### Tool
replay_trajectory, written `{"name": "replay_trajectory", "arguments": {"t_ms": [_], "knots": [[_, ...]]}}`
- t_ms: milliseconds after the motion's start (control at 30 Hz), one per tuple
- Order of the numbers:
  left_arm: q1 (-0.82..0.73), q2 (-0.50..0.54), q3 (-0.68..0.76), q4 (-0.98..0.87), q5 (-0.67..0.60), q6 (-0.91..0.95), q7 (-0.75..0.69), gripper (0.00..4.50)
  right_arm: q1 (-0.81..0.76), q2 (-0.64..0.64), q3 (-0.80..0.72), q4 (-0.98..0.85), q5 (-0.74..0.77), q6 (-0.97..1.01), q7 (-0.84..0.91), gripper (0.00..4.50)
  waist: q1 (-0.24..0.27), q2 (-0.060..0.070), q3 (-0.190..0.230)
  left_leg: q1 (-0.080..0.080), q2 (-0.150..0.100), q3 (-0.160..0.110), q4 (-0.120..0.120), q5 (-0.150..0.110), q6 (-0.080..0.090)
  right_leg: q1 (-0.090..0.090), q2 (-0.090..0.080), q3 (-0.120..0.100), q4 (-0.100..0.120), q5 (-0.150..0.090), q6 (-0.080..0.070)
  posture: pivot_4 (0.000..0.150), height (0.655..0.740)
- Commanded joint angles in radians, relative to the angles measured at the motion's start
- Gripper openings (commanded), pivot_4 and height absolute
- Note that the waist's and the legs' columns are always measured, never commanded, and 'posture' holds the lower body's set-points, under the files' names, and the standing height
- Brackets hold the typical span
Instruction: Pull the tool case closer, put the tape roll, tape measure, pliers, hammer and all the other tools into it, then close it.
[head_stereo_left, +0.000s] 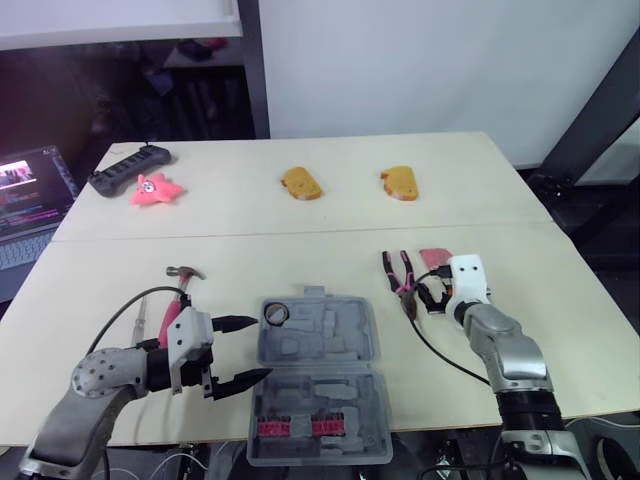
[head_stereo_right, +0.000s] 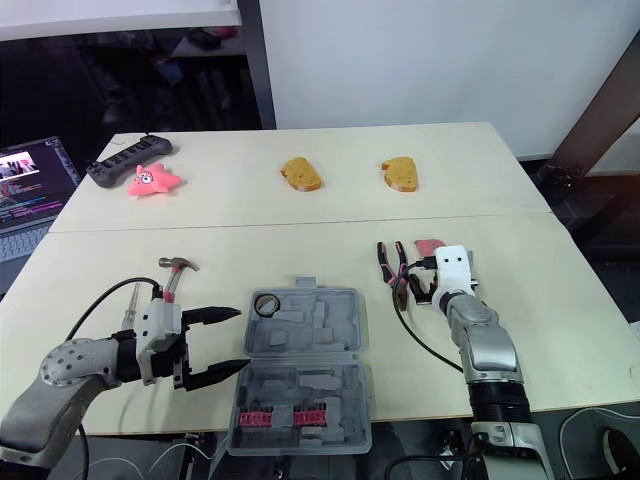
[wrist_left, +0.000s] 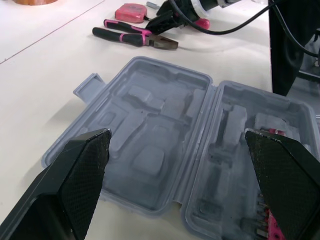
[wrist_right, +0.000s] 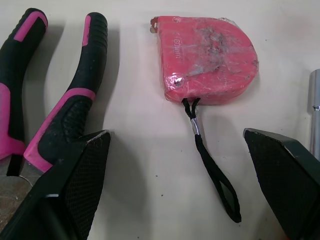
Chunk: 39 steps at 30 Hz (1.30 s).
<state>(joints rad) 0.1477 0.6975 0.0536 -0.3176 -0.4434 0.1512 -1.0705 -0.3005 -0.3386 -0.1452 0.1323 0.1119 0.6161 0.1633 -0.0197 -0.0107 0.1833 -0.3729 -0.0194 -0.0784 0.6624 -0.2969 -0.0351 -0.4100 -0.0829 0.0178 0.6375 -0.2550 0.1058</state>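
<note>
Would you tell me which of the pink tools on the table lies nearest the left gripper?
The hammer: it lies beside the left gripper, left of the tool case, whereas the pliers and tape measure lie beyond it by the right gripper.

Matt grey plastic tool case (wrist_left: 165, 150); glossy, scuffed pink tape measure (wrist_right: 207, 60); rubbery-gripped pliers (wrist_right: 65, 95); smooth, pale table (head_stereo_left: 300, 215)

Tool case (head_stereo_left: 318, 375) lying at table (head_stereo_left: 300, 250) front; tape roll (head_stereo_left: 276, 313) sitting in its rear-left corner; hammer (head_stereo_left: 178, 298) lying left, pliers (head_stereo_left: 400, 280) right, tape measure (head_stereo_left: 435, 257) just beside pliers.
</note>
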Motion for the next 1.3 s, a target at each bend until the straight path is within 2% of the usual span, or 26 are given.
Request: {"name": "replay_trajectory", "arguments": {"t_ms": [33, 267, 600, 767, 1133, 1300], "knots": [[0.002, 0.005, 0.005, -0.033, -0.005, 0.004, 0.008, 4.50, -0.022, 0.008, -0.033, 0.037, 0.019, 0.015, -0.006, 3.66, 0.000, 0.000, 0.000, 0.000, 0.000, 0.000, 0.000, 0.000, 0.000, 0.000, 0.000, 0.000, 0.000, 0.000, 0.000, 0.150, 0.7400], [0.009, 0.004, 0.005, -0.043, -0.004, 0.010, 0.015, 4.50, -0.041, 0.006, -0.020, 0.064, 0.015, 0.003, -0.007, 0.11, 0.005, 0.000, 0.000, 0.000, 0.000, 0.000, 0.000, 0.000, 0.000, 0.001, 0.000, 0.000, -0.003, 0.000, 0.000, 0.150, 0.7400], [0.005, 0.004, -0.002, -0.047, -0.004, 0.019, 0.020, 4.50, -0.029, -0.001, -0.034, 0.048, 0.018, 0.023, -0.018, 0.04, 0.005, 0.000, 0.000, 0.000, 0.000, 0.000, 0.000, 0.000, 0.000, 0.002, 0.000, 0.000, -0.003, 0.000, 0.000, 0.150, 0.7400], [-0.015, 0.002, -0.031, -0.035, 0.002, 0.016, 0.004, 4.50, 0.106, 0.021, -0.046, -0.168, 0.038, 0.114, -0.029, 0.04, 0.009, 0.001, 0.000, -0.001, 0.000, -0.001, 0.000, 0.000, 0.000, 0.002, 0.000, -0.001, -0.004, 0.000, 0.000, 0.150, 0.7400], [-0.087, -0.001, -0.089, 0.025, 0.008, 0.002, -0.049, 4.50, 0.482, 0.084, 0.034, -0.652, 0.053, 0.262, -0.041, 0.04, 0.005, 0.003, 0.000, -0.001, 0.001, -0.004, -0.002, 0.000, 0.000, 0.002, 0.001, -0.001, -0.005, 0.000, -0.001, 0.150, 0.7400], [-0.107, -0.004, -0.097, 0.050, 0.012, -0.003, -0.071, 4.50, 0.623, 0.115, 0.057, -0.771, 0.063, 0.300, -0.044, 0.04, 0.006, 0.003, 0.000, -0.001, 0.001, -0.005, -0.002, 0.000, 0.000, 0.002, 0.001, -0.001, -0.006, -0.001, -0.001, 0.150, 0.7400]]}}
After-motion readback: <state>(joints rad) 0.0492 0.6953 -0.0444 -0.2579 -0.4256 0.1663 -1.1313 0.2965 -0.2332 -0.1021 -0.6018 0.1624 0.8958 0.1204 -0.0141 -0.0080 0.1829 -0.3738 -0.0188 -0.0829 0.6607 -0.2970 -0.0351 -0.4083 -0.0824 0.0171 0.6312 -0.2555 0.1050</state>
